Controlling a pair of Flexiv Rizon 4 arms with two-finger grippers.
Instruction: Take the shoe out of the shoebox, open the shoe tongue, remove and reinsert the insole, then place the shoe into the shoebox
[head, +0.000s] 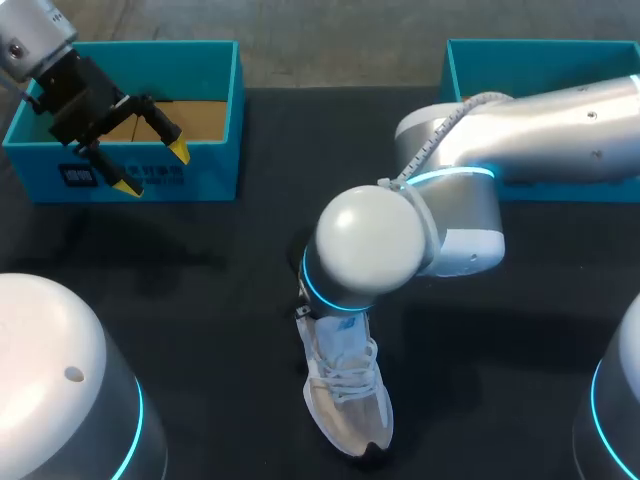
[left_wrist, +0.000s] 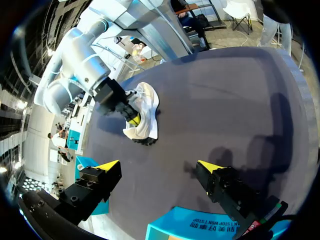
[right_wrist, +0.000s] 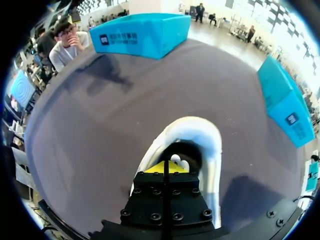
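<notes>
Closest to the robot, a white lace-up sneaker (head: 345, 400) sits on the black table (head: 200, 300), well away from both boxes. Its toe points toward the robot and its laces face up. A little black shows at the tip of the toe. The heel end is tucked under the big silver right arm (head: 460, 200), which comes in from the right side and bends down over the shoe. In the right wrist view, the right claw (right_wrist: 167, 167) pokes down into the dark opening of the shoe, with the white rim of the shoe all around its yellow tip. The left wrist view also shows this claw inside the shoe from the side. This claw is shut, but I cannot tell if it is pinching something in there. Farther back on the left is a bright blue cardboard shoebox (head: 215, 170) with no lid and a brown floor inside. The left claw (head: 153, 168) hangs just above the front wall of this box. Its two yellow tips are spread wide apart and nothing is between them. In its own wrist view, the blue edge of the box shows just under the claw, and the shoe lies far ahead of it on the table. Far back on the right is a second blue open box (head: 520, 60), partly hidden behind the right arm.
</notes>
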